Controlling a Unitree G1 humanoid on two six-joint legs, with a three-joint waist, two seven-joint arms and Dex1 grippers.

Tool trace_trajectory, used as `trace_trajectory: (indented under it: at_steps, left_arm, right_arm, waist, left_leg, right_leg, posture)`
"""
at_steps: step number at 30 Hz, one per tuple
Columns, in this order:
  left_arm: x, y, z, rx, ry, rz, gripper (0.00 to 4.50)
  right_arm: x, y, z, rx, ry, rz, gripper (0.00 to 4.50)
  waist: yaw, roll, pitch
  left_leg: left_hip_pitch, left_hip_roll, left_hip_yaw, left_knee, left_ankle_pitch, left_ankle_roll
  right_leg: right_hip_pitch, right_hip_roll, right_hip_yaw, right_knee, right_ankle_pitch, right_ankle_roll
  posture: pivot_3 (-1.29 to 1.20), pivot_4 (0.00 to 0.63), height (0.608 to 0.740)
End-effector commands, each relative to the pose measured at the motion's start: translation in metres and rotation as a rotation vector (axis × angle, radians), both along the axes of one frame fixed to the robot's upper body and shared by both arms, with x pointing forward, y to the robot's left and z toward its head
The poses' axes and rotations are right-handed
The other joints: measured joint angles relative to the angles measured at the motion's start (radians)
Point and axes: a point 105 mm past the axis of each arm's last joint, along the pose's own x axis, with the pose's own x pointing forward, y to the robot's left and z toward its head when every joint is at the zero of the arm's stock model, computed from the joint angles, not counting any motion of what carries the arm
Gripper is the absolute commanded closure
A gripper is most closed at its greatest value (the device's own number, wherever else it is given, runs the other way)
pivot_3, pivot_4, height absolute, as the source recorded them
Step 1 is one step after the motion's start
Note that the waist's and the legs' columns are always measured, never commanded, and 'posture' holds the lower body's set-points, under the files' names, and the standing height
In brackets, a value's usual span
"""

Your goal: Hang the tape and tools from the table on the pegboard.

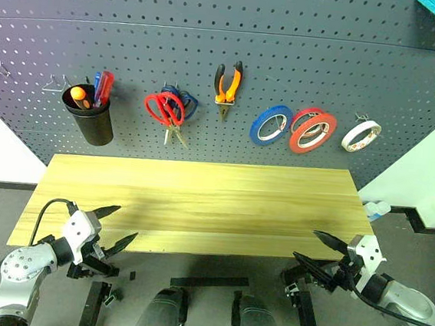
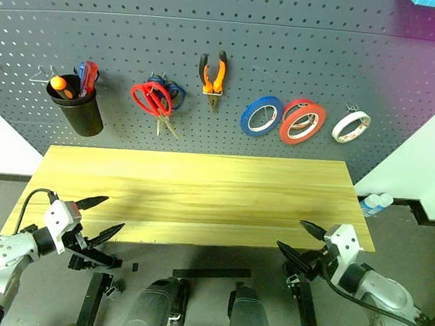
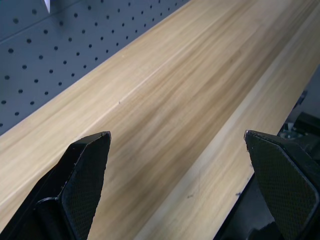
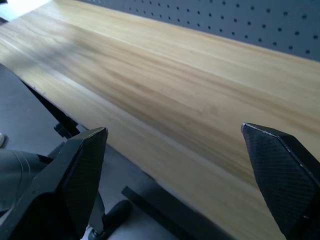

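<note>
On the dark grey pegboard hang the whitish tape at the right, the red-handled scissors and the orange-and-black pliers. The orange-handled screwdriver stands in a black cup on the board. Below them lies the light wood table. My left gripper hovers open at the table's front left corner, nothing between its fingers. At the front right corner my right gripper is open too, and nothing is held.
A blue tape roll and red rolls hang between the pliers and the whitish tape. Blue-handled scissors sit behind the red ones. Red and blue screwdrivers share the cup. Bottles stand beyond the table's right end.
</note>
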Motion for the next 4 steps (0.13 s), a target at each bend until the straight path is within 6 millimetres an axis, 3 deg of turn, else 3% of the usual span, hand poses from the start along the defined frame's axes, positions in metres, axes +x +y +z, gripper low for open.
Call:
trace_trajectory:
  at_steps: [1,4]
  left_arm:
    - [0.0058,-0.0032,0.0009,-0.009,-0.035,0.006,0.04]
    - [0.0091,-0.007,-0.0058,-0.007,-0.037,0.005,0.04]
  right_arm:
    - [0.0007,-0.0047,0.0009,-0.007,-0.032,-0.017,0.0]
    - [0.0013,-0.0054,-0.0042,-0.007,-0.033,-0.025,0.0]
  waist:
    - [0.001,0.001,-0.003]
    - [0.001,0.001,-0.005]
  left_leg:
    - [0.0,0.0,0.0,0.0,0.0,0.0]
    - [0.0,0.0,0.0,0.0,0.0,0.0]
  right_leg:
    - [0.0,0.0,0.0,0.0,0.0,0.0]
    - [0.0,0.0,0.0,0.0,0.0,0.0]
  posture:
    - [0.0,0.136,0.727]
    - [0.0,0.133,0.727]
